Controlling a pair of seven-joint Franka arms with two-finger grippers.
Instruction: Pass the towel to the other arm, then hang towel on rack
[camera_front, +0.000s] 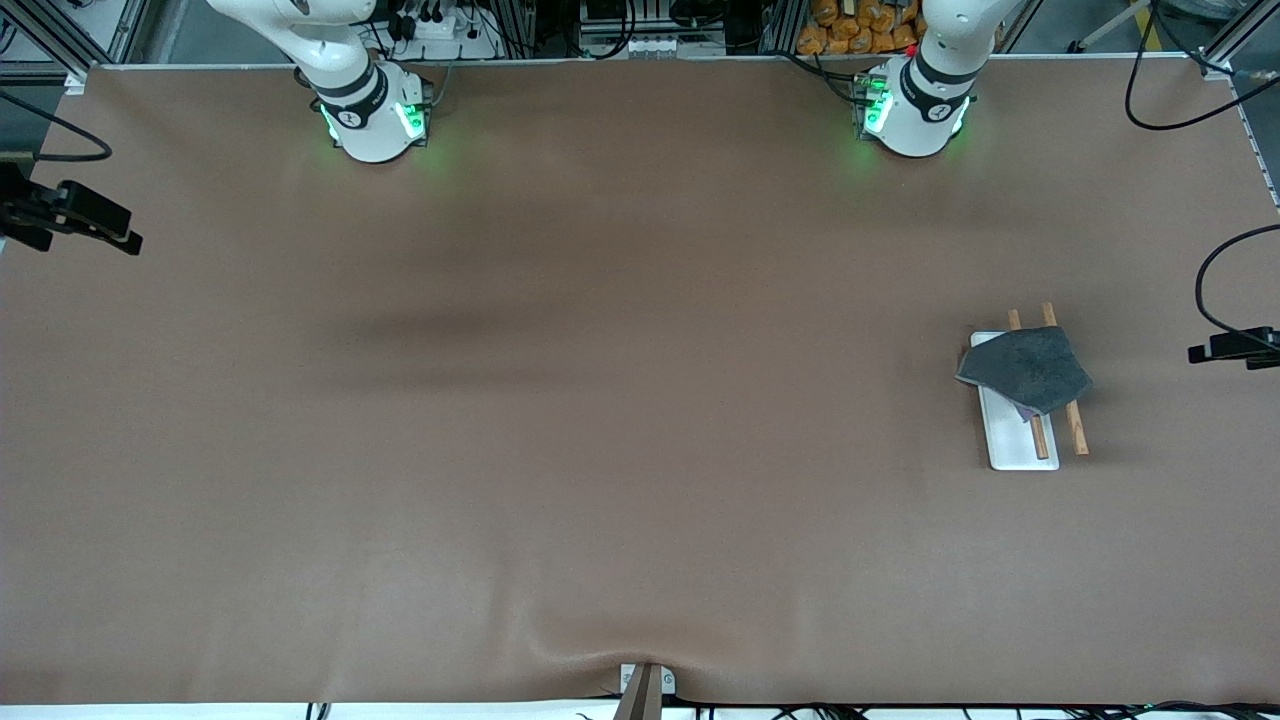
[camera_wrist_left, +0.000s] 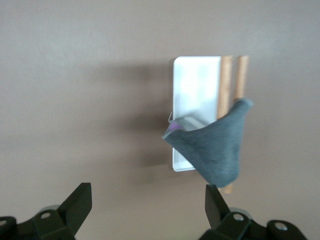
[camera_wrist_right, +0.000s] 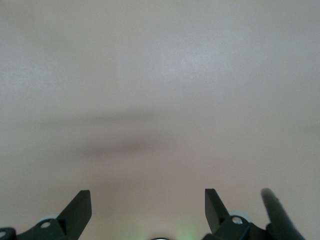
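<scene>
Already draped over the rack (camera_front: 1012, 445) at frame right, towel (camera_front: 1028, 368) (one corner sagging); left gripper (camera_wrist_left: 148, 210) and right gripper (camera_wrist_right: 148, 210) both spread, empty, over bare table (camera_front: 560, 400).

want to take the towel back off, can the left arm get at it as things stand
Probably yes. The towel lies draped over the rack at the left arm's end of the table, nothing on or beside it. The left gripper is up over bare table with fingers open; the right gripper waits, open too.

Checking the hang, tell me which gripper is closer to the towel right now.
Left. The left gripper hangs open above the table with the towel draped on the rack in its view; the right gripper, also open, sees only bare table.
</scene>
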